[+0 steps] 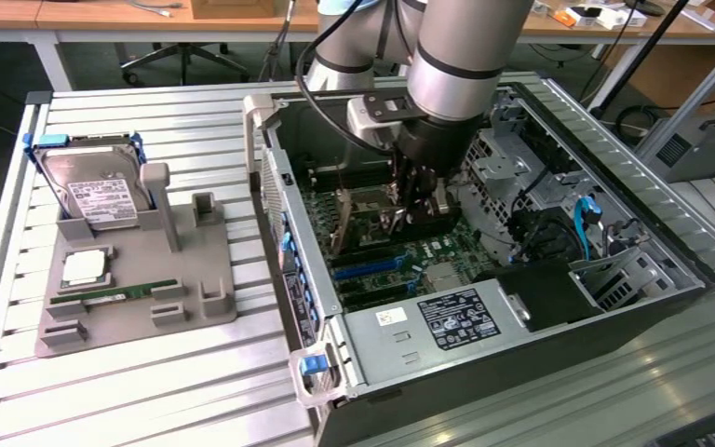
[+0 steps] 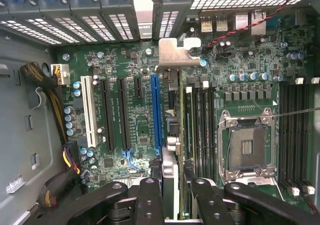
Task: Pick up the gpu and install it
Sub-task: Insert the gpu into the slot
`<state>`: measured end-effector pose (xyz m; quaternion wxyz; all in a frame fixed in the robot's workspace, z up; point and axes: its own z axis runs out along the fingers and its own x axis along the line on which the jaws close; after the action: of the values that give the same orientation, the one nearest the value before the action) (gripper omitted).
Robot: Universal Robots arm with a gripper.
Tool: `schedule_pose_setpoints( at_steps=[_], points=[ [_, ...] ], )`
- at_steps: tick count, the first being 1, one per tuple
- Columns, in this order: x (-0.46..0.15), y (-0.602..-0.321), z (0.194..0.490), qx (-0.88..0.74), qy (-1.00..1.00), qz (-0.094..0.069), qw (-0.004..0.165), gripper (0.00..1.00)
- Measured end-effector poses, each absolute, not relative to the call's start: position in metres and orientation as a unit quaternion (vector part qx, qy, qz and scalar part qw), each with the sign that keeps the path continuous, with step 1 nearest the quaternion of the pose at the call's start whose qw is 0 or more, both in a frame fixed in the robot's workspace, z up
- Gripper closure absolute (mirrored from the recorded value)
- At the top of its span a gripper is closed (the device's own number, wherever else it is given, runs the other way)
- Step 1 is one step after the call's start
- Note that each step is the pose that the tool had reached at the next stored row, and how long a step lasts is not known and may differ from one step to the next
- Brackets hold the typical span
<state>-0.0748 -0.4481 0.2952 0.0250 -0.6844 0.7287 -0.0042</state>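
The gpu (image 2: pixel 172 135) stands on edge between the gripper's (image 2: pixel 172 195) black fingers (image 2: pixel 150 200), which pinch it from both sides, its silver-grey metal bracket (image 2: pixel 177 52) pointing toward the perforated rear wall of the open computer case (image 1: pixel 655 307). In the wrist view the card runs just beside the blue expansion slot (image 2: pixel 155 112) on the green motherboard (image 2: pixel 240 60), with black slots and a white slot (image 2: pixel 88 112) further off on one side and the bare CPU socket (image 2: pixel 247 147) on the other (whether the card's edge has seated in a slot cannot be told). A bundle of braided cables (image 2: pixel 42 82) with yellow and red leads lies along the grey case wall near the white slot. In the exterior view the grey robot arm (image 1: pixel 464 51) reaches down into the middle of the case, which lies on its side on a slatted metal table (image 1: pixel 146 391), its gripper low over the board. On the exterior view's left, well apart from the case, a grey fixture tray (image 1: pixel 209 303) holds a silver hard drive (image 1: pixel 103 196) with a white label standing in a blue-handled carrier, a square processor (image 1: pixel 85 267) lying flat, and a narrow green memory stick (image 1: pixel 115 296) near the tray's front. Wooden desks and an office chair base stand behind the table
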Motion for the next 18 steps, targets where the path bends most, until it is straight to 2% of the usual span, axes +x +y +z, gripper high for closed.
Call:
schedule_pose_setpoints(
  at_steps=[18],
  points=[
    [-0.0757,-0.4562,0.2917,-0.684,0.729,-0.005,0.025,0.73]
  ],
)
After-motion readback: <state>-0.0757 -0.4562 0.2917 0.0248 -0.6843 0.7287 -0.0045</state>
